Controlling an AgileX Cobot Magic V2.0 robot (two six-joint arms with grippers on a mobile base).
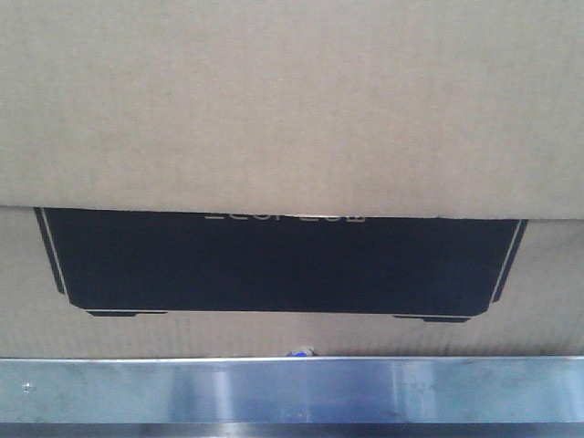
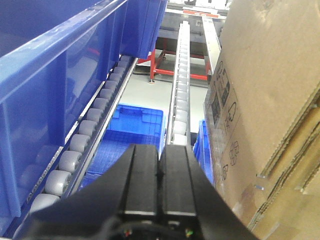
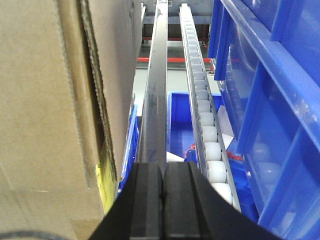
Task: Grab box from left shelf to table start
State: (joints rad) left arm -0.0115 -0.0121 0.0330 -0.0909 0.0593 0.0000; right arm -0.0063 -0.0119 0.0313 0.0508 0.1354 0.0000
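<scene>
The brown cardboard box (image 1: 292,109) fills the front view, its black panel (image 1: 283,265) half covered by a flap that cuts off the pale lettering. It sits just behind the silvery shelf ledge (image 1: 292,391). In the left wrist view the box (image 2: 270,90) stands to the right of my left gripper (image 2: 160,150), which is shut and empty beside it. In the right wrist view the box (image 3: 55,95) stands to the left of my right gripper (image 3: 163,167), also shut and empty. The white table is out of view.
Blue plastic bins (image 2: 65,75) and a roller track (image 2: 85,130) flank the left gripper. A lower blue crate (image 2: 130,130) lies below. Blue bins (image 3: 270,100), a roller track (image 3: 202,120) and a dark metal rail (image 3: 155,100) flank the right gripper.
</scene>
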